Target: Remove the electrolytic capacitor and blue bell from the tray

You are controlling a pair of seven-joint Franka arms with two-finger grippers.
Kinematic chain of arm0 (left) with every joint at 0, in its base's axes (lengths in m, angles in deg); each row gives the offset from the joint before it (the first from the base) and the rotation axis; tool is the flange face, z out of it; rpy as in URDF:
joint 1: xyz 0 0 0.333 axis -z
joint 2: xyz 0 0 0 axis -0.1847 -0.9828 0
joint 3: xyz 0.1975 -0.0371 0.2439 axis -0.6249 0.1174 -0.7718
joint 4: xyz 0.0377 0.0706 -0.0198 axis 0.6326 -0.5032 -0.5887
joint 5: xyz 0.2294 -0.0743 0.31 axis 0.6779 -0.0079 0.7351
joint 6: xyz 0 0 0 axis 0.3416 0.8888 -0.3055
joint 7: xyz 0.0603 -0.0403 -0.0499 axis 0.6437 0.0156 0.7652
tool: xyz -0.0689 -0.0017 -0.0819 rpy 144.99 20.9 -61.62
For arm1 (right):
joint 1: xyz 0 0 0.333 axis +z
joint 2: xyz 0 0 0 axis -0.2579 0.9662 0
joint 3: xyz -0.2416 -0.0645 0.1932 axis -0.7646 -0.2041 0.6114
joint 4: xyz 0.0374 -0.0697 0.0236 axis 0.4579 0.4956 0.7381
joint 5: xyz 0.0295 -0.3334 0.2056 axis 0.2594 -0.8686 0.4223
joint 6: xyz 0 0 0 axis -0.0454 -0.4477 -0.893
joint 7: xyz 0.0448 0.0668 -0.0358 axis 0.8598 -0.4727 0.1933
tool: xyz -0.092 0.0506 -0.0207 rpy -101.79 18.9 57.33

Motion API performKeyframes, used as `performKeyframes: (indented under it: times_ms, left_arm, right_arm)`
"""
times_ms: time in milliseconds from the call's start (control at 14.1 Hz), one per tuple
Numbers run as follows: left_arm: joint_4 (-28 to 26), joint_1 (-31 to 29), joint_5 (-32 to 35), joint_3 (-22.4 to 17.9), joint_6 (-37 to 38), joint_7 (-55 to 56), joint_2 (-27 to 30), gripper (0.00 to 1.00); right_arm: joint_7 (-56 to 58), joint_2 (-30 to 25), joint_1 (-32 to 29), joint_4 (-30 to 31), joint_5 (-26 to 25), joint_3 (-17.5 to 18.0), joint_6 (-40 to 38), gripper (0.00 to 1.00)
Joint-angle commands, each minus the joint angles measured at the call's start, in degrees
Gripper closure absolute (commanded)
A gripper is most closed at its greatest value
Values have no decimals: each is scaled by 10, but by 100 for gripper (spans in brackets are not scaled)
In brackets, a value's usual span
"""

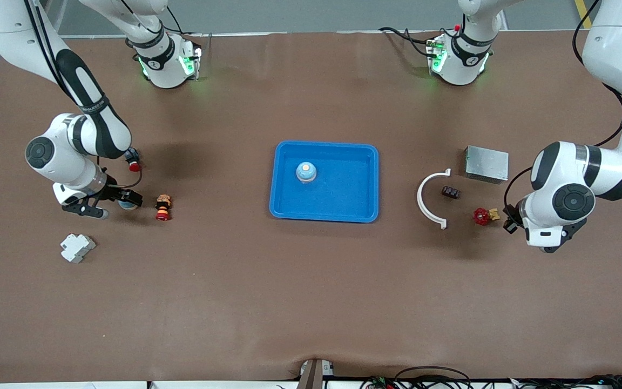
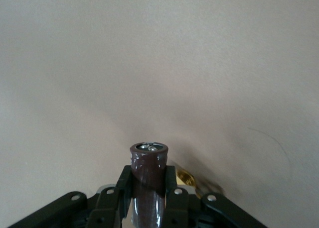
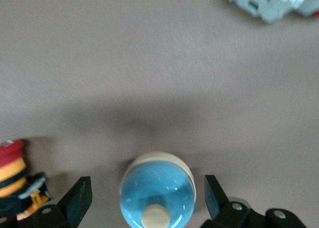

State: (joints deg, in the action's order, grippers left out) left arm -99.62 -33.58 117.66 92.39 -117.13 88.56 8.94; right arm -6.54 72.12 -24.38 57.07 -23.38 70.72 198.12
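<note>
A blue bell (image 3: 157, 190) with a cream button stands on the brown table between the fingers of my right gripper (image 3: 147, 188), which is open and not touching it. In the front view that bell (image 1: 126, 205) and the right gripper (image 1: 114, 204) are at the right arm's end of the table. A second blue bell (image 1: 306, 172) sits in the blue tray (image 1: 284, 208). My left gripper (image 2: 148, 175) is shut on a dark brown capacitor (image 2: 148, 158), held upright. The left gripper (image 1: 511, 219) hangs low at the left arm's end, beside a red-handled valve (image 1: 482, 216).
A red and yellow push button (image 1: 163, 207) stands close beside the right gripper, and a white block (image 1: 77, 248) lies nearer the front camera. By the left arm are a white curved clip (image 1: 430, 199), a small dark part (image 1: 450, 192) and a grey metal box (image 1: 486, 163).
</note>
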Motion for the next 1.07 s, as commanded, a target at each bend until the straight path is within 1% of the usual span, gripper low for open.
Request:
performKeyframes:
  times_ms: [0, 142, 355, 426, 497, 711, 853, 995]
  left_arm:
    - [-8, -21, 17, 8, -25, -23, 0, 100]
    - [-10, -36, 17, 7, -55, -24, -13, 100]
    - [-13, -39, 33, 7, -63, -24, -26, 100]
    - [-12, -40, 33, 7, -70, -24, -33, 100]
    - [-13, -42, 33, 6, -83, -24, -36, 100]
    - [-13, -47, 34, 6, -99, -24, -47, 100]
    - [-12, -47, 34, 6, -100, -24, -51, 100]
    - [-11, -47, 34, 6, -99, -24, -55, 100]
  right_arm:
    - [19, -28, -1, -56, -5, 5, -88, 0]
    - [6, -39, 0, -133, -11, 8, -222, 0]
    - [-85, -50, 43, -224, -12, 9, -353, 0]
    - [-118, -50, 53, -246, -10, 10, -378, 0]
    - [-158, -52, 73, -259, -6, 11, -392, 0]
    - [-291, -68, 149, -274, 2, 12, -393, 0]
    - [-380, -66, 207, -286, 17, 11, -388, 0]
    - [-478, -61, 260, -295, 19, 11, -377, 0]
